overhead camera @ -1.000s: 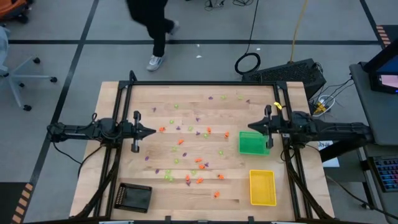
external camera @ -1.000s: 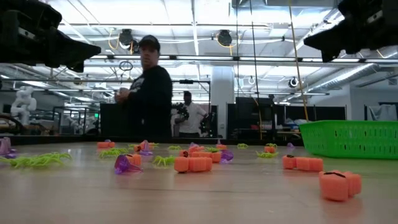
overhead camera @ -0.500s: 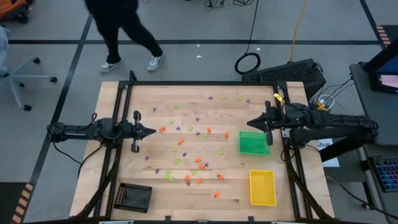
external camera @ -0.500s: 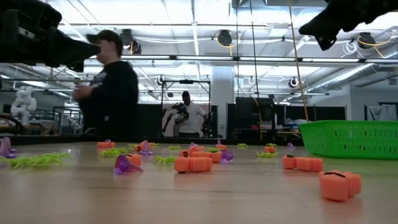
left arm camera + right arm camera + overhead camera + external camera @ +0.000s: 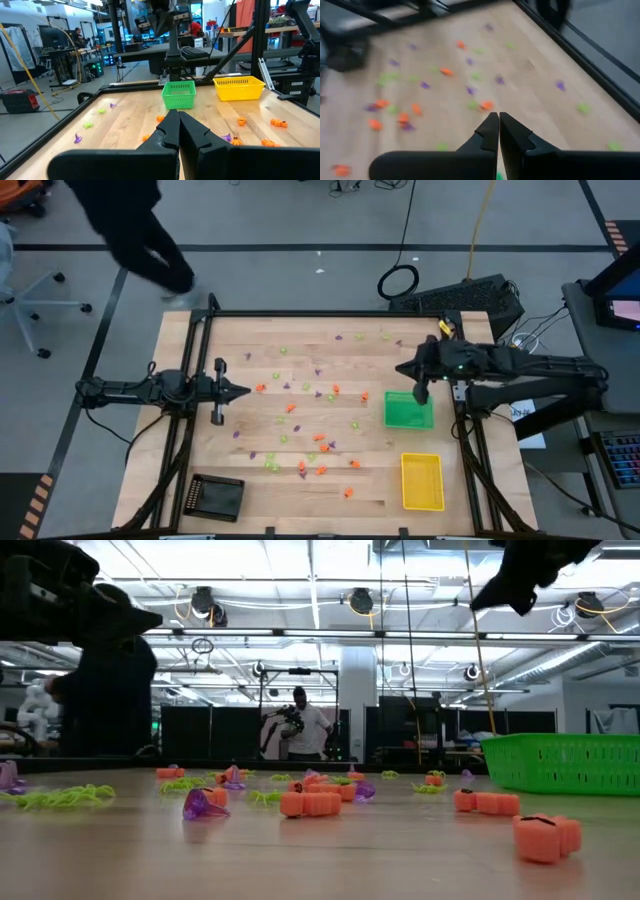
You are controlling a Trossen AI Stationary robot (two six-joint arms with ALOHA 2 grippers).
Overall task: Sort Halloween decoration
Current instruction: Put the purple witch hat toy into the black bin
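From above, the wooden table (image 5: 200, 460) carries three trays: green tray (image 5: 407, 410) and yellow tray (image 5: 421, 480) on the right, black tray (image 5: 217, 497) at the near left, none visibly holding anything. Halloween decoration (image 5: 300, 420) lies scattered mid-table, outside every tray. Left gripper (image 5: 243, 391) waits at the left edge, fingers together; right gripper (image 5: 402, 370) hangs just beyond the green tray, fingers together.

At table level, orange, purple and green trinkets sit on bare wood.

Both wrist views show fingers pressed together, holding nothing.
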